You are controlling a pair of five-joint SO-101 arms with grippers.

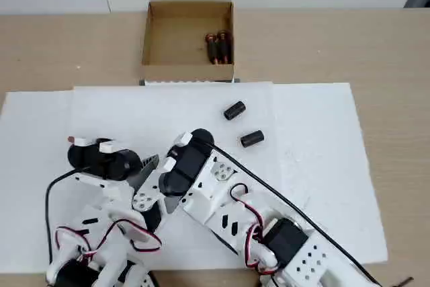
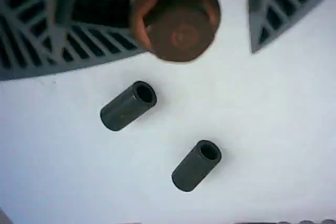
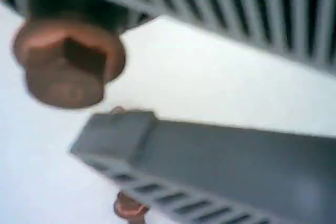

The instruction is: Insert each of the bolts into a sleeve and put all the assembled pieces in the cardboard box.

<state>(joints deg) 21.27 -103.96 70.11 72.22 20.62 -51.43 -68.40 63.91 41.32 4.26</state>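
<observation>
High view: cardboard box [image 1: 153, 38] holds finished pieces [image 1: 218, 47]; two sleeves [image 1: 234, 110] lie loose on the mat [image 1: 316, 166] near its front wall.
Left wrist view: left gripper [image 2: 197, 45] spread wide around a bolt [image 2: 178, 24], farther from the box than the sleeves.
Right wrist view: right gripper [image 3: 79, 93] beside that bolt; grip cannot be told.
Do well: get one firm clamp, then line shank with sleeve bore.

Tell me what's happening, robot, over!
Left gripper, jaws open round a bolt; right gripper close alongside. Two sleeves loose on the white sheet, finished pieces in the cardboard box. Nothing in the way.
</observation>
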